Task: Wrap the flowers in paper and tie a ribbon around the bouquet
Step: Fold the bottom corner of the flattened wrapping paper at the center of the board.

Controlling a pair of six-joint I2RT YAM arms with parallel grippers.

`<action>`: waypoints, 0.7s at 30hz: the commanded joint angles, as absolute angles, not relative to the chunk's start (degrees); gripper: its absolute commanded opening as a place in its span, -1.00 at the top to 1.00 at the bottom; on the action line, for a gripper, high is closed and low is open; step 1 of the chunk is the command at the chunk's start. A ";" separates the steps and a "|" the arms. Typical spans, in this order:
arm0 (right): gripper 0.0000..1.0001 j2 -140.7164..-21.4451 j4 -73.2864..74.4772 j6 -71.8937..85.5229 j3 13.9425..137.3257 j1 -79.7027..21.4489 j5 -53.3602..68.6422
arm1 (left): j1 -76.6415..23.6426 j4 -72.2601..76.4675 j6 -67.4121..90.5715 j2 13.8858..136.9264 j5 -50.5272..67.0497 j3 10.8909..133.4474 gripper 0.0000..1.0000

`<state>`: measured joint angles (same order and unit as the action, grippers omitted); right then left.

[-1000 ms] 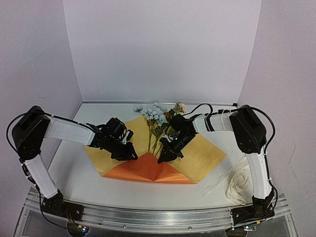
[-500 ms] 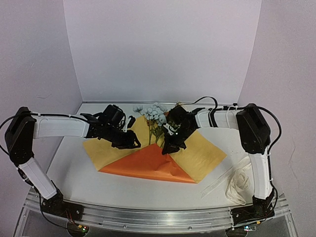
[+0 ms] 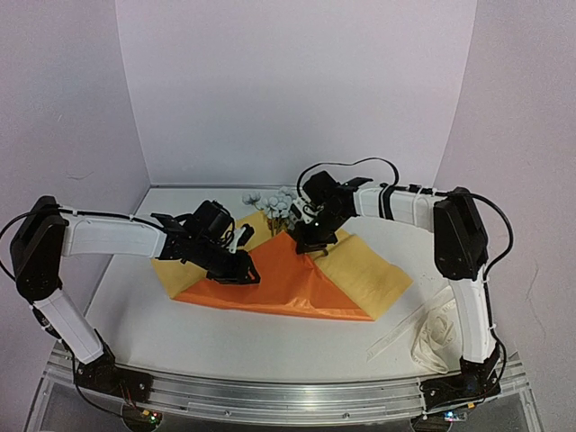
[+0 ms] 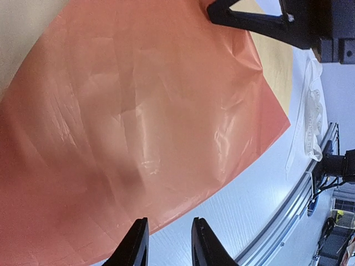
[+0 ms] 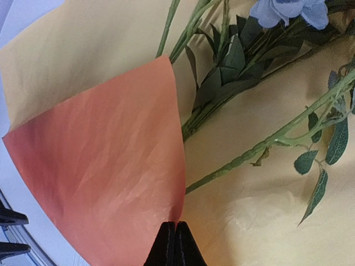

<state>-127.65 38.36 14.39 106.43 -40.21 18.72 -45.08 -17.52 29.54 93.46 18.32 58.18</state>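
My right gripper (image 5: 176, 238) is clenched on an edge of the paper (image 3: 297, 283), where the orange flap is turned over onto the yellow face. The flap lies across the stems of the flowers (image 3: 275, 205), and the blooms poke out toward the far edge of the bench (image 3: 162, 333). My left gripper (image 4: 170, 221) has its jaws parted and holds nothing, sitting over the flap's near-left edge (I can't tell whether it touches the sheet).

To fold well, I'd carry the pinched edge low and across the stems rather than upward, since this glossy sheet will likely spring back. I'd bring the left gripper down to pin the flap flat before the right lets go. Dragging could roll the stems off centre. The ribbon (image 3: 439, 335) lies heaped at the near right corner.
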 commanded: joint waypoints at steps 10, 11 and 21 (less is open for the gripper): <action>1.00 -131.68 40.90 11.84 109.99 -40.31 14.33 | -46.03 -13.51 31.08 97.65 20.24 52.73 0.57; 1.00 -131.74 41.01 12.05 110.26 -40.33 14.81 | -46.10 -13.31 31.40 97.81 20.19 52.36 0.58; 0.93 -133.35 42.54 12.47 112.71 -41.04 15.74 | -46.95 -11.37 33.55 99.08 19.45 50.33 0.61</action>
